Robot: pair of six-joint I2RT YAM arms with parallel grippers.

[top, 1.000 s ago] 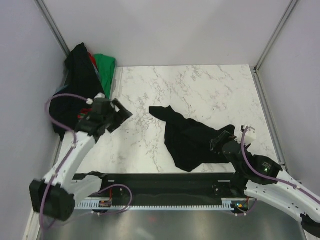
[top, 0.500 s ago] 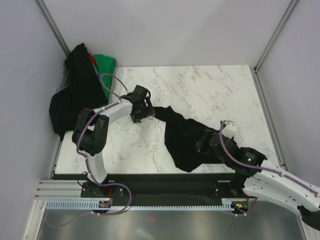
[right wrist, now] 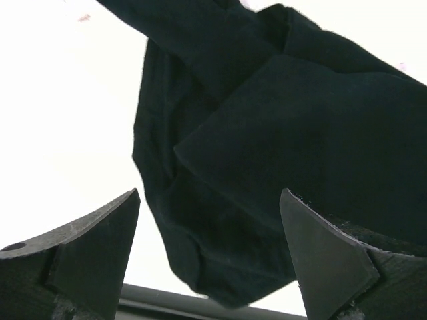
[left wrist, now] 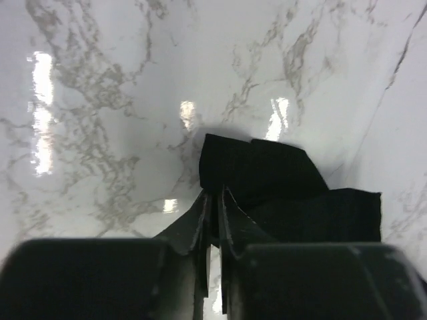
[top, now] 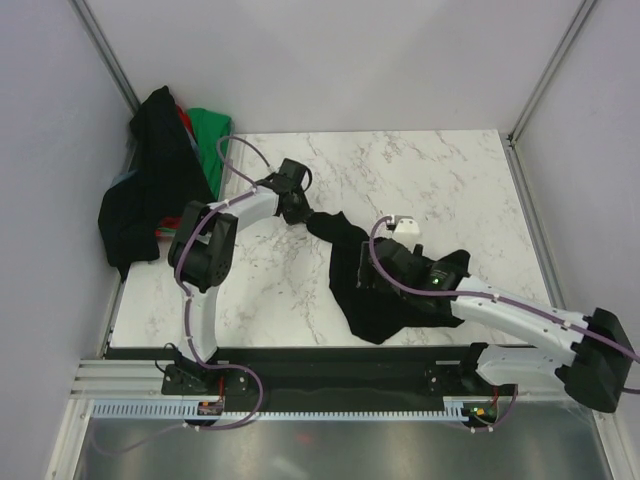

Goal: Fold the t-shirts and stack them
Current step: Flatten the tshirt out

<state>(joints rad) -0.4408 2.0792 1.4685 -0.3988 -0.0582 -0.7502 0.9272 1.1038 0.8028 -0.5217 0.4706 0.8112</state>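
Observation:
A crumpled black t-shirt point(top: 360, 310) lies on the marble table point(top: 420, 170) near its front. My left gripper point(top: 299, 208) reaches the shirt's far-left corner. In the left wrist view its jaws point(left wrist: 214, 198) are shut, with the edge of the black cloth point(left wrist: 267, 173) pinched at the tips. My right gripper point(top: 385, 268) hovers over the middle of the shirt. The right wrist view shows it open point(right wrist: 210, 193), the black folds point(right wrist: 267, 100) below and between its wide-spread fingers, which hold nothing.
A heap of t-shirts sits at the back left corner: black point(top: 150, 175), green point(top: 212, 140) and a bit of red point(top: 185, 120), draped over the table's left edge. Grey walls close in three sides. The dark front rail point(top: 320, 365) runs under the shirt's near edge.
The left arm swung from the left side across to the shirt's far-left corner and its jaws closed there. The right arm advanced forward and left over the shirt, staying open.

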